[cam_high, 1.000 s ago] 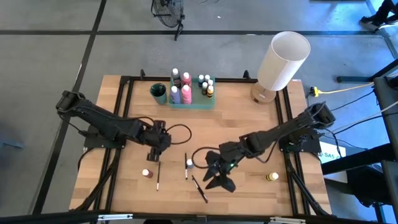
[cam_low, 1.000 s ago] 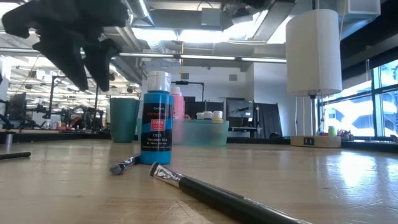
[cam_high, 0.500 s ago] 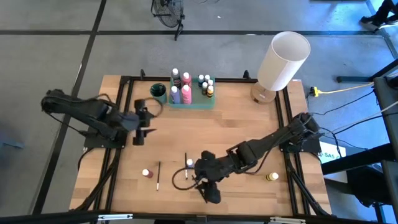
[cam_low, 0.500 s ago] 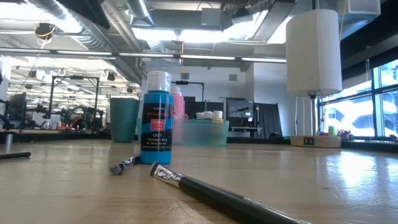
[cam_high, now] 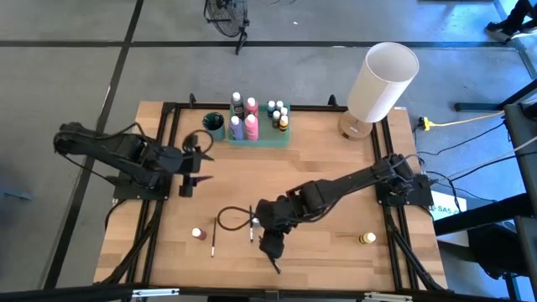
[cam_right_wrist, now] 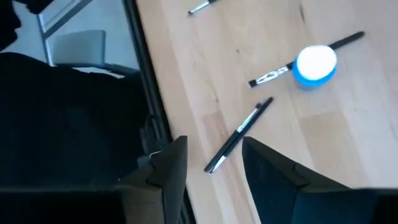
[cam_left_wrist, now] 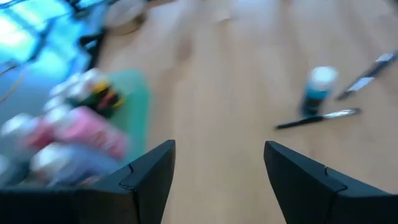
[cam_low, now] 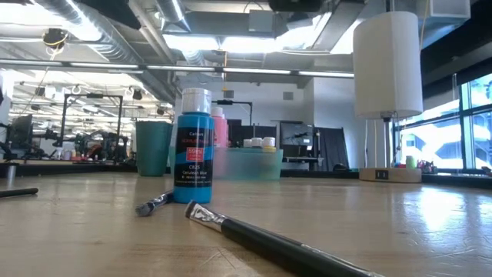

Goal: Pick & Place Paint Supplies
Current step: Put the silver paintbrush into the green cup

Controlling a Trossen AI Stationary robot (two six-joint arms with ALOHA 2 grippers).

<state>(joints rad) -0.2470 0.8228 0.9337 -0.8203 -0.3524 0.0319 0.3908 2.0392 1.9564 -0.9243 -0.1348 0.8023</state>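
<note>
The work surface is a pale wooden table top [cam_high: 319,159] on a black metal frame, standing on a grey concrete floor crossed by dark lines. In the low view the room behind is a wide workshop with exposed ceiling ducts, strip lights and big windows at the right edge.

At upper centre of the high view a translucent green rectangular tray [cam_high: 260,138] holds several white-capped paint bottles, pink and purple among them; a dark green round cup [cam_high: 214,125] stands just to its left. A big white cylindrical lamp [cam_high: 382,82] stands at the upper right corner of the table.

The blue paint bottle with a white cap [cam_low: 193,146] stands upright at lower centre of the table; its red-and-dark label carries small print too fine to read. One thin dark paintbrush [cam_low: 269,240] lies in front of it and another thin dark brush [cam_low: 154,205] touches its base. A small red bottle [cam_high: 196,234] and a long thin brush [cam_high: 213,237] lie lower left, a small yellow bottle [cam_high: 367,239] lower right.

The left gripper [cam_left_wrist: 216,163] hovers at centre left, fingers wide apart, holding nothing. The right gripper [cam_right_wrist: 213,160] hangs over the lower centre near the front edge, fingers partly apart above a brush, gripping nothing.
</note>
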